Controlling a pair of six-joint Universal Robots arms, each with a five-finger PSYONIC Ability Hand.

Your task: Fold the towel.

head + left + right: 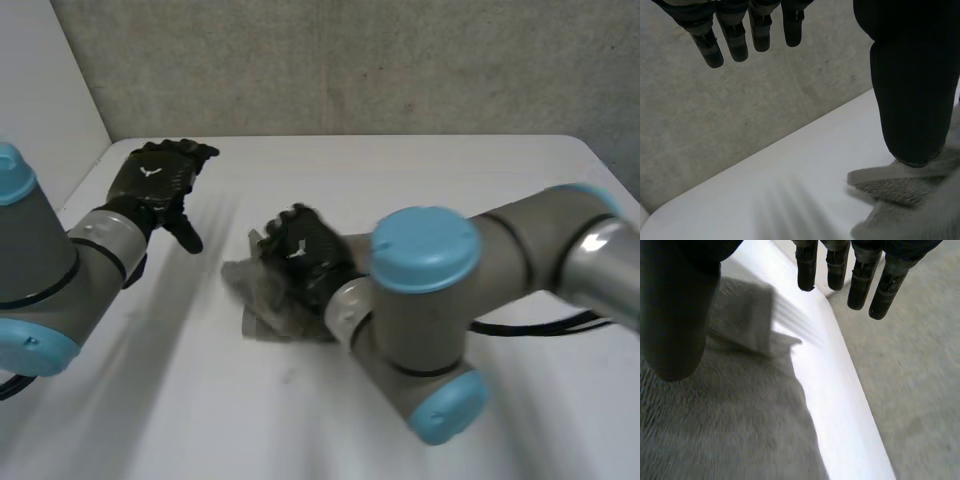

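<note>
A grey towel [252,300] lies bunched and partly folded in the middle of the white table [420,180]. My right hand [300,250] hovers on top of it, palm down, fingers [860,285] straight and spread, holding nothing. In the right wrist view the towel [740,415] spreads under the palm, with a folded edge by the thumb. My left hand [155,180] is open and lifted over the table's back left part, apart from the towel. In the left wrist view its fingers [735,40] are straight, and a towel corner [900,190] lies below the thumb.
A grey wall [350,60] runs along the table's far edge, and a white panel [40,90] stands at the left. My right arm [500,270] reaches across the table's right half. Bare tabletop surrounds the towel.
</note>
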